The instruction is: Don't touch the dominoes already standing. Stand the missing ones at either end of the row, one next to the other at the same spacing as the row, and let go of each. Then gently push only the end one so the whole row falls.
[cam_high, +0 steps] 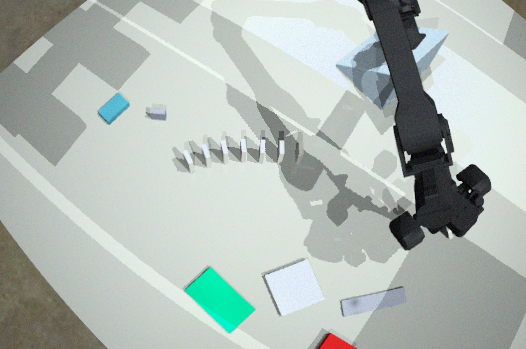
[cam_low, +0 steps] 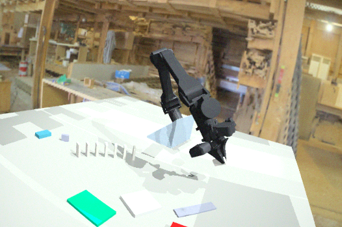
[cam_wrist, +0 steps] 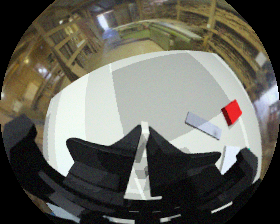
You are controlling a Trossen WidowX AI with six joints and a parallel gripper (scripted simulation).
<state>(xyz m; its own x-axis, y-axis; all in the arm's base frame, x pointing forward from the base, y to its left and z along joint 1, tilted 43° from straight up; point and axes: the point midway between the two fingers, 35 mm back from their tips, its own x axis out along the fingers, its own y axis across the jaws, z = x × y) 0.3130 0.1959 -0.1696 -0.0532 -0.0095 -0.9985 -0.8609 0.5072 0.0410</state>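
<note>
Several thin pale dominoes stand upright in a gently curved row; its left end domino [cam_high: 188, 160] [cam_low: 77, 149] is lit, and its right end domino [cam_high: 299, 148] [cam_low: 134, 153] is partly shaded in the top view. My gripper [cam_high: 445, 230] [cam_low: 223, 161] [cam_wrist: 143, 128] is well to the right of the row, tilted and above the table. It is shut on a white domino [cam_high: 449, 233] [cam_wrist: 144, 126]. Only a small part of that domino shows past the fingertips. Its exact tilt and height cannot be told.
A translucent blue wedge-shaped block [cam_high: 360, 77] [cam_low: 185, 134] stands by the arm. A blue block [cam_high: 114, 108] and a small lavender block [cam_high: 158, 113] lie beyond the row's left end. Green [cam_high: 220, 299], white [cam_high: 294, 287], lavender [cam_high: 374, 301] and red [cam_wrist: 232, 112] flat pieces lie in front.
</note>
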